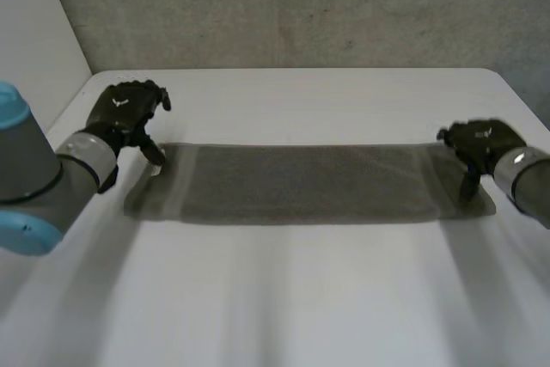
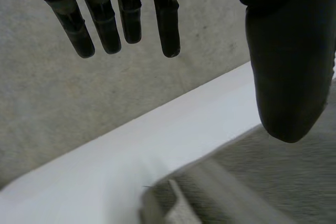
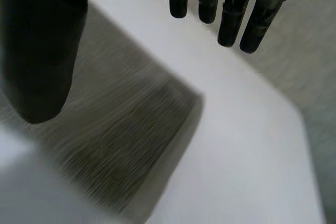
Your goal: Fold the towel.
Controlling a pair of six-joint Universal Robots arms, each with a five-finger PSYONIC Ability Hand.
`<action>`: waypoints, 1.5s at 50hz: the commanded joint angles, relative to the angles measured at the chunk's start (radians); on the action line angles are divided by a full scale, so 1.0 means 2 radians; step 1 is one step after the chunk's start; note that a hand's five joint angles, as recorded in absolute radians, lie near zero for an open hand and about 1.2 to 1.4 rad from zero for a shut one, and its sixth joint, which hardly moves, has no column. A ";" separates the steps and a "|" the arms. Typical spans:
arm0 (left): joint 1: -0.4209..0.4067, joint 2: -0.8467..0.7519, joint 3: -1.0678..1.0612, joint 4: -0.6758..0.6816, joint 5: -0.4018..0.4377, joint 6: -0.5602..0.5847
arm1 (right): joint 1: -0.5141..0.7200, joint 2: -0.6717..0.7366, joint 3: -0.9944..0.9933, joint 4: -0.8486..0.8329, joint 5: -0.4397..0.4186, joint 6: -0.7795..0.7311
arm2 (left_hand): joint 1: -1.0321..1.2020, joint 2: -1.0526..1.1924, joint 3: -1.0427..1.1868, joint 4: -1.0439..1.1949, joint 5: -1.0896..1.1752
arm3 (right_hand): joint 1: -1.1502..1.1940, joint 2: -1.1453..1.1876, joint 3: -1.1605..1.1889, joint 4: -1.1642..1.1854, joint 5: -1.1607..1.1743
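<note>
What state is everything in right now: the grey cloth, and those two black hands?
towel: spread flat in a long strip on the table, ends not yet brought together.
left hand: open, fingers straight, at the towel's far left corner.
right hand: open, fingers straight, at the towel's far right corner.

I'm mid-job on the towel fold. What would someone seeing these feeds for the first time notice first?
The long dark grey towel stands out, lying flat as a strip across the white table. A black hand sits at each short end: the left robot hand by the far left corner, the right robot hand by the far right corner. In the wrist views, both have straight fingers, with the thumb over the cloth, pinching nothing.
</note>
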 commanded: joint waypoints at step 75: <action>-0.005 0.018 -0.135 0.146 -0.002 -0.017 | 0.311 0.072 -0.128 -0.037 0.009 0.008 | -0.046 -0.049 -0.054 -0.054 -0.033 | 0.288 0.288 0.286 0.283 0.291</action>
